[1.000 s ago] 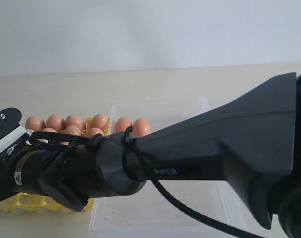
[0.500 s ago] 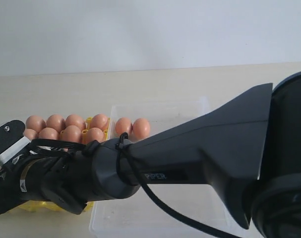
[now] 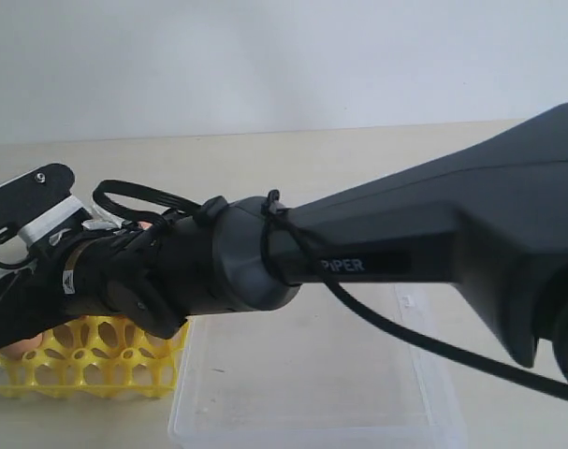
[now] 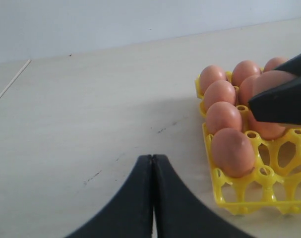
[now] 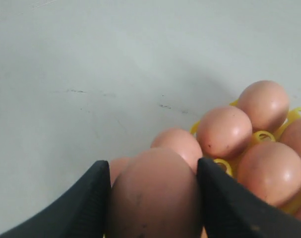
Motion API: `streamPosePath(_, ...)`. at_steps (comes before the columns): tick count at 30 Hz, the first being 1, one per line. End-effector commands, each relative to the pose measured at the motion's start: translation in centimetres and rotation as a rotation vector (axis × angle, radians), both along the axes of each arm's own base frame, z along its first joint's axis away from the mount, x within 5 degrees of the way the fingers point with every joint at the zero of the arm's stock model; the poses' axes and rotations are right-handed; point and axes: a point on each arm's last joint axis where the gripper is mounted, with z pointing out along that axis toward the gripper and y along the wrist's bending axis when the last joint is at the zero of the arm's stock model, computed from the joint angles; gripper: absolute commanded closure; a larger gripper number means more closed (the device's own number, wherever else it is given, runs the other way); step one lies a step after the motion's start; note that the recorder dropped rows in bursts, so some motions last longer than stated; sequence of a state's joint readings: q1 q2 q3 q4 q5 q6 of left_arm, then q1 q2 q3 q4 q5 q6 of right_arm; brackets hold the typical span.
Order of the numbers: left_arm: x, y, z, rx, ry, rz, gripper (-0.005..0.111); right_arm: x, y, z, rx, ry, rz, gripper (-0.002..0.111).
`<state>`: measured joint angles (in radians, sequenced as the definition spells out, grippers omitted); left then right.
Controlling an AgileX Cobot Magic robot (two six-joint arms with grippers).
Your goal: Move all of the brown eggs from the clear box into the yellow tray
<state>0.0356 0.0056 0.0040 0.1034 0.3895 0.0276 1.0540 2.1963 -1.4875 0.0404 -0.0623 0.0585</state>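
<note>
Egg (image 5: 152,173) you are clamping between your right gripper's (image 5: 155,201) fingers, hanging just over the yellow tray (image 4: 224,198), other brown eggs (image 4: 232,151) sitting in its cups, your left gripper (image 4: 152,198) hovering near the tray, fingers pressed together, clear box (image 3: 312,432) lying beside the tray.

A pale beige matte tabletop (image 3: 358,150) with faint dark scuffs spreads beneath and beyond the right claw (image 5: 152,198), meeting a plain whitish wall (image 3: 265,56) well past it under soft even light.
</note>
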Motion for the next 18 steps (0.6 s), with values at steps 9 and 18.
streamPosePath(9, -0.01, -0.06, 0.24, -0.007, -0.019, -0.007, 0.107, 0.48, 0.06, -1.43, -0.011, -0.018, 0.001, 0.096)
streamPosePath(18, -0.01, -0.06, 0.24, -0.007, -0.019, -0.007, 0.107, 0.51, 0.10, -1.40, -0.013, -0.041, 0.012, 0.042)
